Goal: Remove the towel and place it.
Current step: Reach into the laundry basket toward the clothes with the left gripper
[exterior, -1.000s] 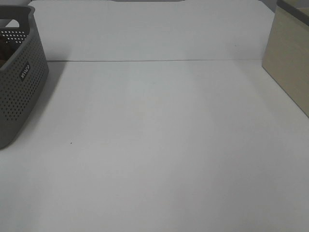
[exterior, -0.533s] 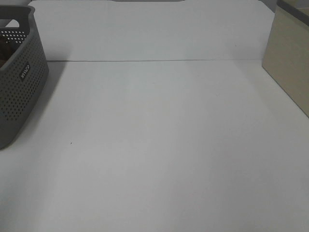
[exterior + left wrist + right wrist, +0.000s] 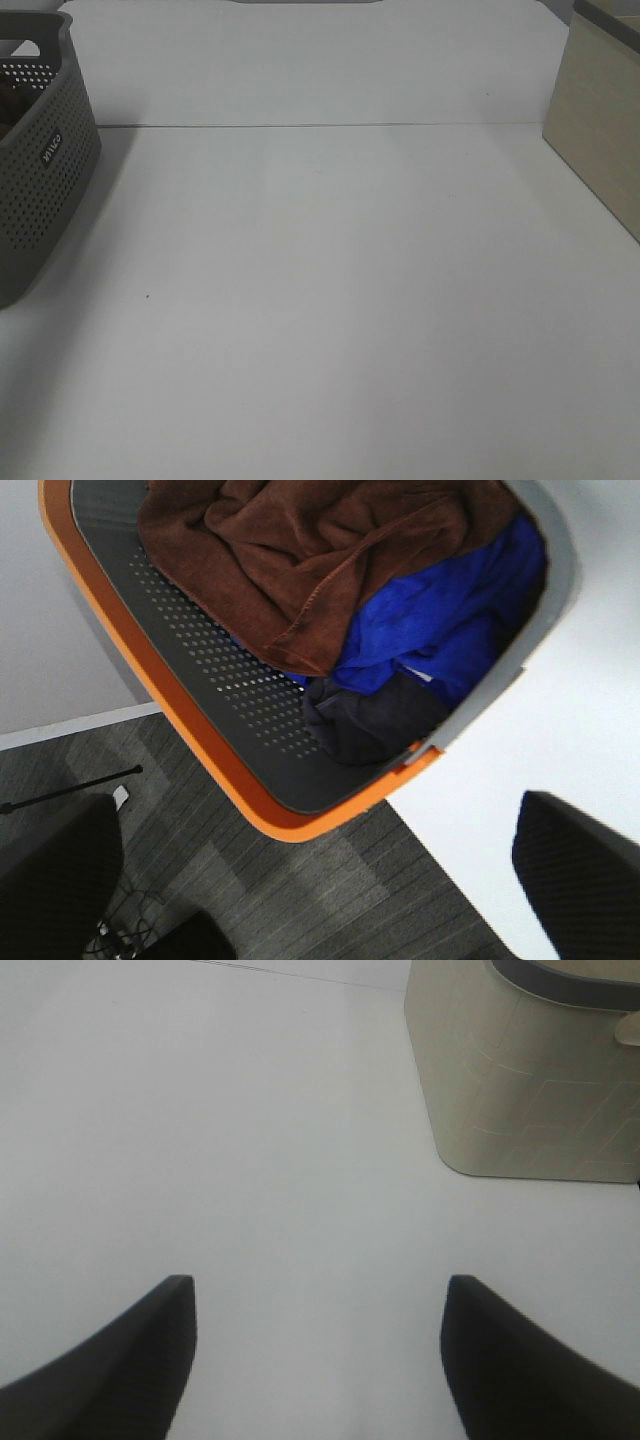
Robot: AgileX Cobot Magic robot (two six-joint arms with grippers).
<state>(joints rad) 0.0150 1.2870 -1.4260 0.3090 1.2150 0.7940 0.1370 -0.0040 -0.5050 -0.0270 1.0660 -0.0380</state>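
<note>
The towel (image 3: 300,560), dark reddish-brown terry, lies crumpled inside the grey perforated basket (image 3: 200,670). The left wrist view looks down on it from above. My left gripper (image 3: 310,815) hangs over the basket's near rim, open wide, with nothing between its fingers (image 3: 580,870). In the exterior high view the basket (image 3: 45,190) shows, at the table's far left edge, and neither gripper is in that view. Above bare white table my right gripper (image 3: 320,1290) stands open and empty.
A bright blue cloth (image 3: 440,620) and a dark grey cloth (image 3: 370,720) lie in the basket beside the towel. A beige box (image 3: 600,130) stands at the table's right edge, ahead of the right gripper (image 3: 520,1080). Grey floor (image 3: 300,900) lies past the basket.
</note>
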